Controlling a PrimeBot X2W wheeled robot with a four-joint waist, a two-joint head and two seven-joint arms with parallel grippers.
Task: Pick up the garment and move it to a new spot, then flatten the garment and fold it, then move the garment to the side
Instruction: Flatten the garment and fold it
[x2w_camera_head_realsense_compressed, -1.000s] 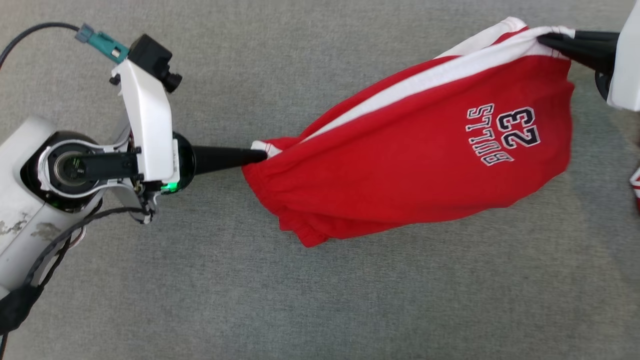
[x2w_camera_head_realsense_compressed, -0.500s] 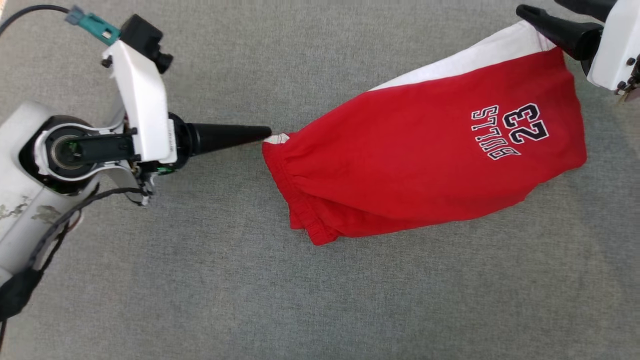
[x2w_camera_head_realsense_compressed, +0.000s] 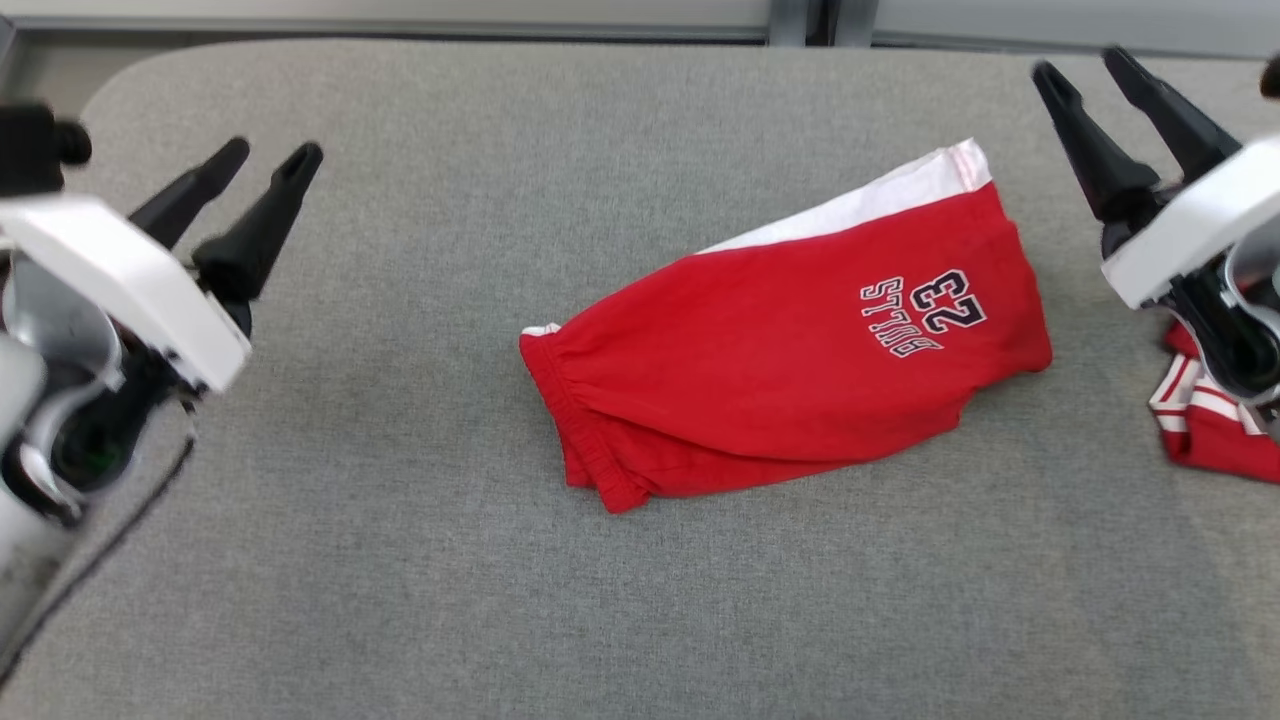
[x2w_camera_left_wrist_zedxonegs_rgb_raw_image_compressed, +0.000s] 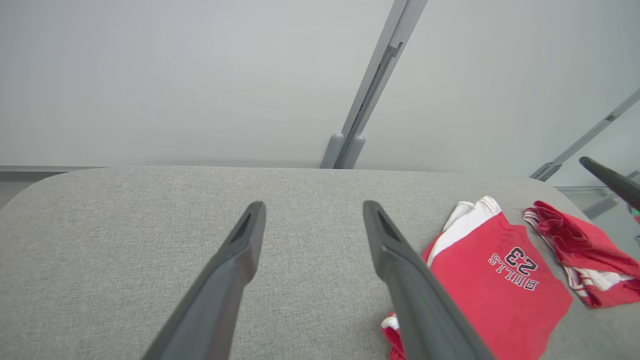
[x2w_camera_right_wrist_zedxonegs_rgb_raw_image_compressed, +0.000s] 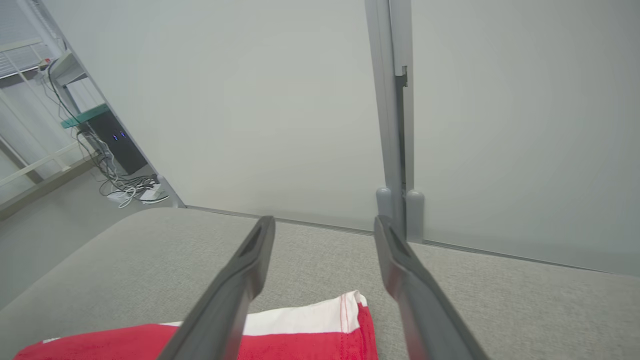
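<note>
red garment (x2w_camera_head_realsense_compressed: 760, 400), long axis left to right, waistband leftward; left gripper (x2w_camera_head_realsense_compressed: 272, 150), right gripper (x2w_camera_head_realsense_compressed: 1080, 62) both spread, empty

**Head view:** high above the grey desk (x2w_camera_head_realsense_compressed: 400, 580), facing forward and down. The far desk edge and the wall foot run along the top. The left gripper (x2w_camera_head_realsense_compressed: 270, 152) sits at the left margin, the right gripper (x2w_camera_head_realsense_compressed: 1080, 65) at upper right.

**Left wrist view:** low over the desk's left part, facing along its own fingers toward the pale wall.

**Right wrist view:** low, nearer the wall, facing that same wall.

**Shared:** the red garment (x2w_camera_head_realsense_compressed: 760, 380) appears in all three views, the grey wall post (x2w_camera_right_wrist_zedxonegs_rgb_raw_image_compressed: 395, 125) in both wrist views.
</note>
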